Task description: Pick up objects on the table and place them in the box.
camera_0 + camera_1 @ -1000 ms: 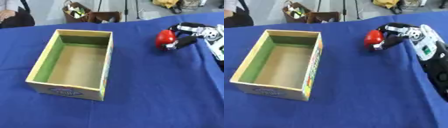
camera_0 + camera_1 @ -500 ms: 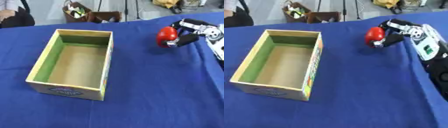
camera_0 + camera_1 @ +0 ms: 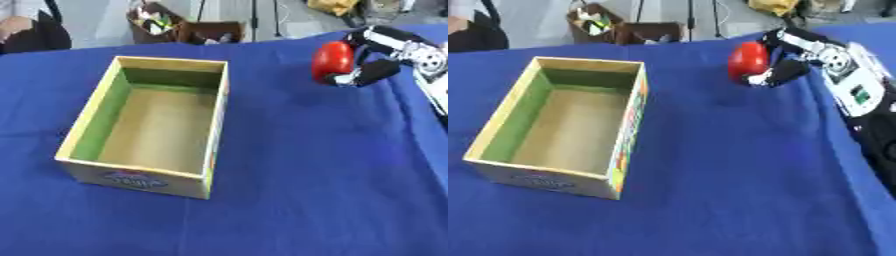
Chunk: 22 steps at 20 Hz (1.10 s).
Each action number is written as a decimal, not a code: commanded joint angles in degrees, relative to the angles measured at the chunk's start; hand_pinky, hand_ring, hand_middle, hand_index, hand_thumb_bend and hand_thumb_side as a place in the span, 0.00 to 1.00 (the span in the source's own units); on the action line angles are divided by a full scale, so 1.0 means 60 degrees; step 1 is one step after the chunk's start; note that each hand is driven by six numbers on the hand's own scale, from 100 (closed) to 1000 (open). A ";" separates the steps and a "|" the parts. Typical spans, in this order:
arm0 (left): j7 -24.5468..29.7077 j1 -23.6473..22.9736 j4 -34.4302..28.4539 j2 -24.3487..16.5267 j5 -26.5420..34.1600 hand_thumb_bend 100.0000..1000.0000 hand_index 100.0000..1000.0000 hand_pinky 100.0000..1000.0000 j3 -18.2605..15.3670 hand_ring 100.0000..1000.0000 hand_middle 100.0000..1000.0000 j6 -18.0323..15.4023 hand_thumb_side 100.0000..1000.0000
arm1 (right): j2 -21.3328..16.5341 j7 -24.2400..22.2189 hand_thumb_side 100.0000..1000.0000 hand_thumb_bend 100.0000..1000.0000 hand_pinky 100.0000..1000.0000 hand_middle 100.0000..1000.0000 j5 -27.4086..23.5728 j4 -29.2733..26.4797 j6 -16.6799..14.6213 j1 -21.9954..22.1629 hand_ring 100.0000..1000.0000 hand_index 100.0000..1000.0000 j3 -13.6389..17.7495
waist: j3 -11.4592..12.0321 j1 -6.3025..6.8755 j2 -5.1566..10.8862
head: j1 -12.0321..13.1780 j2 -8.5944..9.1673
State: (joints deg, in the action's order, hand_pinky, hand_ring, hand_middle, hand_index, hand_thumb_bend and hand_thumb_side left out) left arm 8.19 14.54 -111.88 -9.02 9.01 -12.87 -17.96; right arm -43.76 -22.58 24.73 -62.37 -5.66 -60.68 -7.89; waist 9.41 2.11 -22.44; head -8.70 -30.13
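Your tabletop (image 3: pixel 289 190) is covered edge to edge in blue cloth. Beyond its far edge you see pale grey floor (image 3: pixel 96 27), a brown bin (image 3: pixel 156 25) of mixed clutter (contents unclear), and thin dark stand legs (image 3: pixel 255 20) beside it.

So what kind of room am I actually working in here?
Probably a lab or demo space, not a home: a table under a blue cloth, tripod legs on a bare grey floor behind, and an open brown cardboard box of clutter beyond the table's far edge.
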 commanded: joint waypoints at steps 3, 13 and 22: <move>-0.0021 0.0022 -0.0250 -0.0150 -0.0035 0.00 0.69 0.09 0.0029 0.29 0.32 0.0111 0.77 | 0.0182 0.0290 0.04 0.00 0.57 0.33 -0.0251 -0.1392 0.0647 -0.0607 0.73 0.31 -0.0486 | 0.0031 -0.0107 0.0436 | 0.0020 -0.0360; -0.0041 0.0077 -0.0345 -0.0066 -0.0011 0.00 0.69 0.10 0.0100 0.29 0.32 0.0211 0.77 | 0.2466 0.0691 0.05 0.00 0.56 0.32 0.1010 -0.2204 0.2227 -0.1315 0.73 0.31 -0.1213 | 0.0326 -0.0207 0.0586 | -0.0310 -0.0473; -0.0046 0.0214 -0.0448 -0.0009 0.0081 0.00 0.69 0.10 0.0170 0.29 0.32 0.0167 0.77 | 0.4432 0.1410 0.07 0.00 0.55 0.29 0.2363 -0.2032 0.3205 -0.0933 0.73 0.31 -0.1460 | 0.0531 -0.0227 0.0563 | -0.0507 -0.0455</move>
State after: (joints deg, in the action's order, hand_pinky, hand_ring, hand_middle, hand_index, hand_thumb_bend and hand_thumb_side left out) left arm 7.93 15.24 -113.28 -8.50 9.24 -12.16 -16.77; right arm -18.05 -14.91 37.60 -74.06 13.01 -65.28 -16.73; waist 12.48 0.57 -20.42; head -11.46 -32.71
